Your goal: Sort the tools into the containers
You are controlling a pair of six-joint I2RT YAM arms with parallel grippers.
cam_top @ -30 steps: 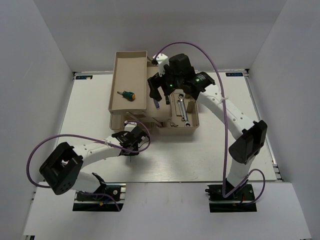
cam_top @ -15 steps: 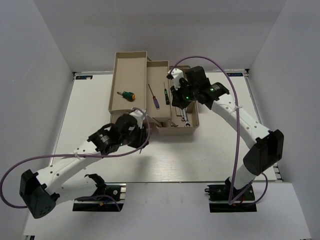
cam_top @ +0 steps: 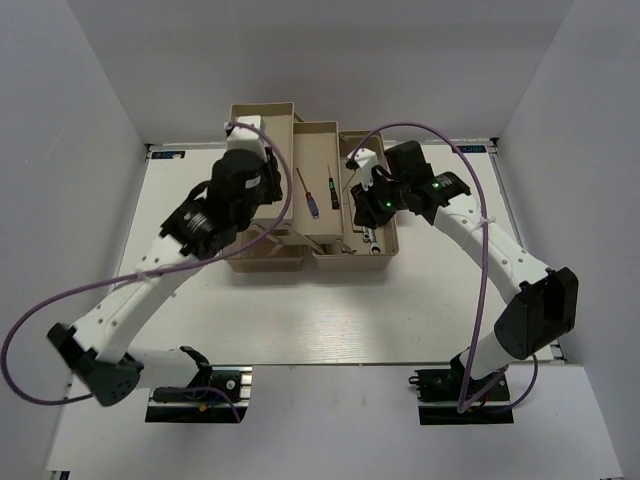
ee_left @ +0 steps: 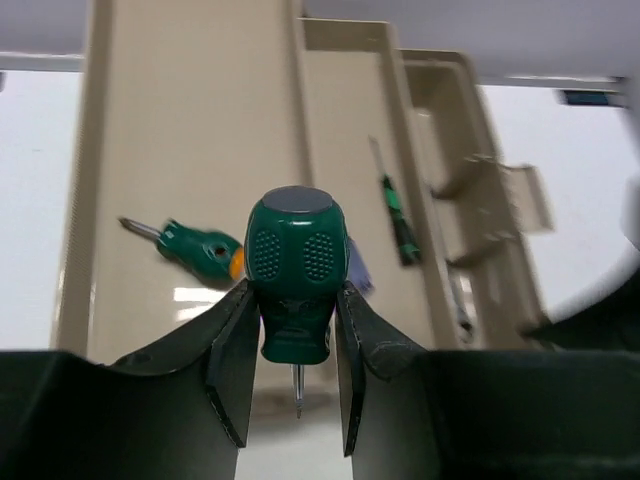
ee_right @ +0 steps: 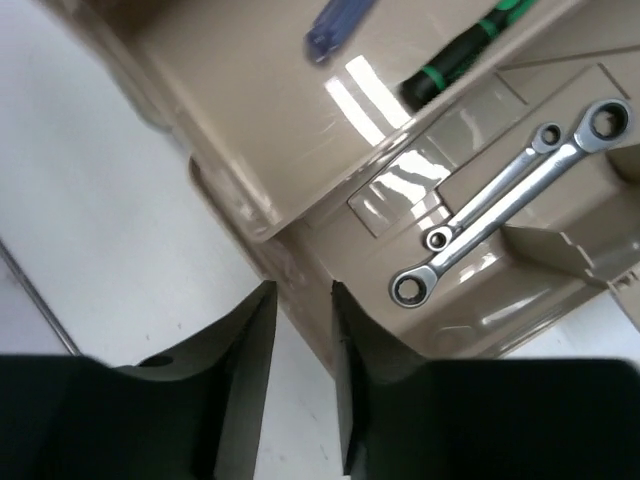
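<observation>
Green and stubby, your second plastic-handled screwdriver is clamped in the left gripper, which has swung from the table front up over the wide beige tray where its twin lies. Release is what remains. Your right gripper, jaws narrowly apart and empty, has backed off above the two silver wrenches. No writing is legible.

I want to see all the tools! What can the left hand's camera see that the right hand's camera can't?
Only the left wrist view shows the green screwdriver pinched in the left gripper, plus its twin lying in the wide tray. Only the right wrist view clearly shows two silver wrenches in the base tub and the right gripper, holding nothing. Both show the narrow tray with the black-and-green precision screwdriver.
</observation>
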